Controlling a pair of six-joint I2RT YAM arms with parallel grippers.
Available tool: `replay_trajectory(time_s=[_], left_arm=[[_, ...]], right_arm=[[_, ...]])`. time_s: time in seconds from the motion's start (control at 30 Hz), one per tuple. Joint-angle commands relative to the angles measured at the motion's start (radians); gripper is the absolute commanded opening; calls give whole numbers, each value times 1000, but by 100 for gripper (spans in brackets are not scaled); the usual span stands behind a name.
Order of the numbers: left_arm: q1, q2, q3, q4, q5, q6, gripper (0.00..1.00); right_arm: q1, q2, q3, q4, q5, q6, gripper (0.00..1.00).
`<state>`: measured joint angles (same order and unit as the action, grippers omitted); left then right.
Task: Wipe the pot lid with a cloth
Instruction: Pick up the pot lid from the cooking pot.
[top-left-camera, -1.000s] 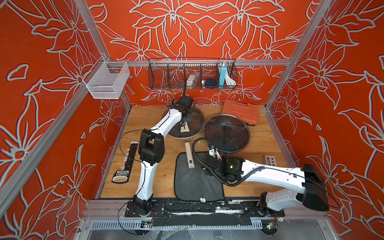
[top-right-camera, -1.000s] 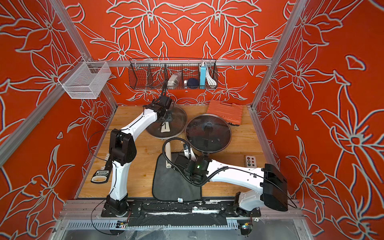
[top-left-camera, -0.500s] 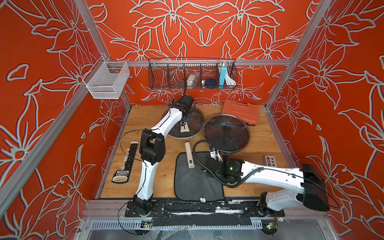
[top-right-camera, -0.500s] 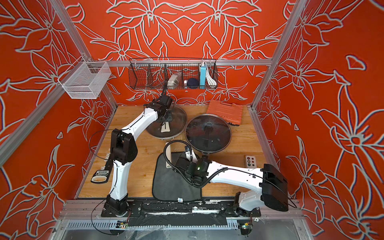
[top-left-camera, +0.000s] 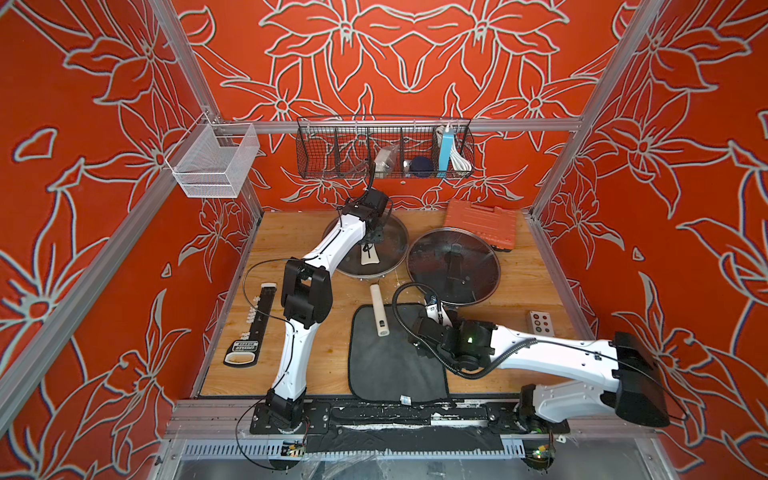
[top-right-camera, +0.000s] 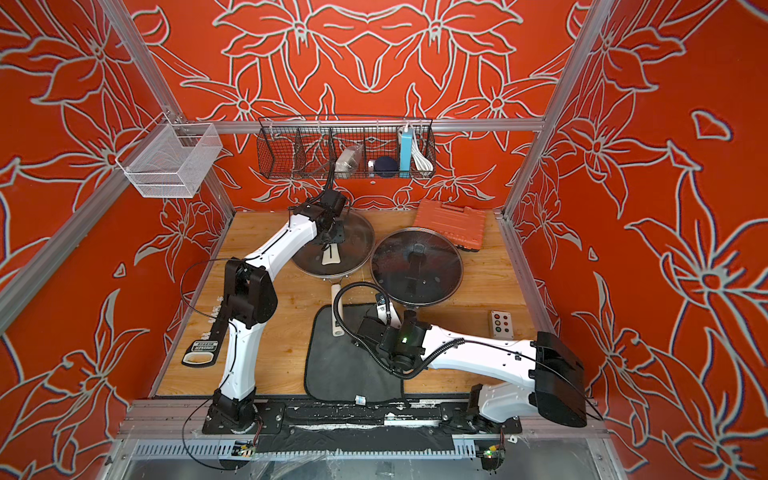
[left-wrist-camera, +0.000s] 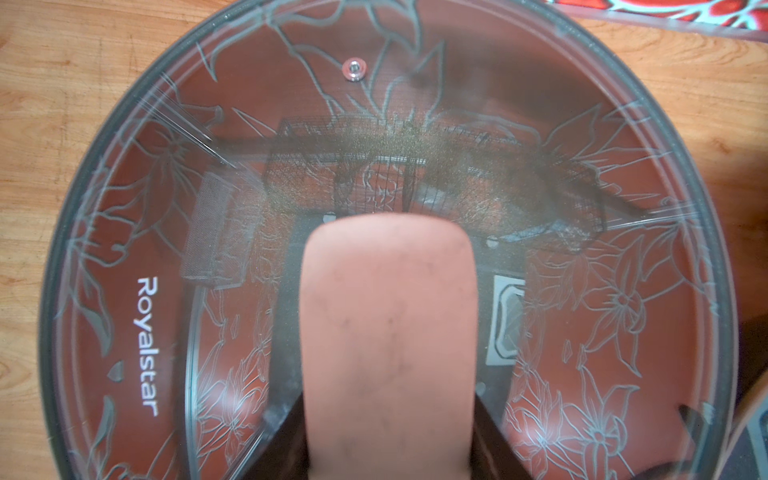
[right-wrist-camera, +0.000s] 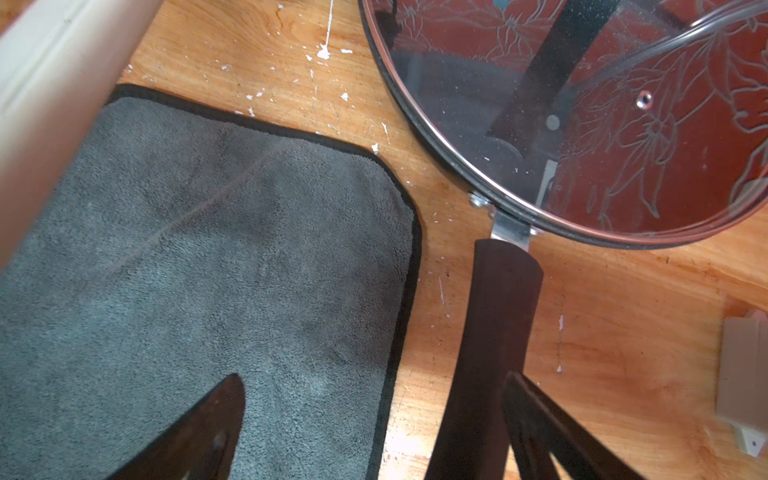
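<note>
Risks shutting wide-open right gripper (right-wrist-camera: 374, 376) on dark pan handle (right-wrist-camera: 494, 316) between its jaws, missing cloth (right-wrist-camera: 208, 249) beneath; left gripper (left-wrist-camera: 388, 403) clamped on pot lid (left-wrist-camera: 166, 166).

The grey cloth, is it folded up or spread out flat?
Spread out flat. The cloth lies open in one layer on the wooden table, its black edge and rounded corners showing.

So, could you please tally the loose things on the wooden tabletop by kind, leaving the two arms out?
Glass lids: 2 (pot lid, black-handled lid)
Pans: 2
Cloth: 1
Orange case: 1
Button box: 1
Black flat tool: 1
Total: 8
</note>
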<state>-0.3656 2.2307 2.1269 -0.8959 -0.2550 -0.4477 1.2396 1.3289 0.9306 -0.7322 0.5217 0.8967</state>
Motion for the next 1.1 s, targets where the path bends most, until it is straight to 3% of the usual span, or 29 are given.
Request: replay_trajectory(time_s=[0.0, 0.3, 0.53, 0.77, 1.07], left_arm=[[-10, 23, -9, -84, 49, -7, 0], [-11, -88, 23, -21, 25, 91, 0], [-13, -195, 51, -31, 88, 157, 0], [-15, -390, -44, 55, 144, 186, 0], [-13, -623, -180, 117, 103, 244, 0]], right_arm=[[9, -24, -25, -13, 20, 41, 97], [8, -7, -42, 17, 14, 42, 97], [9, 22, -44, 44, -4, 36, 98], [17, 69, -43, 96, -38, 16, 97], [54, 136, 26, 43, -13, 40, 97]])
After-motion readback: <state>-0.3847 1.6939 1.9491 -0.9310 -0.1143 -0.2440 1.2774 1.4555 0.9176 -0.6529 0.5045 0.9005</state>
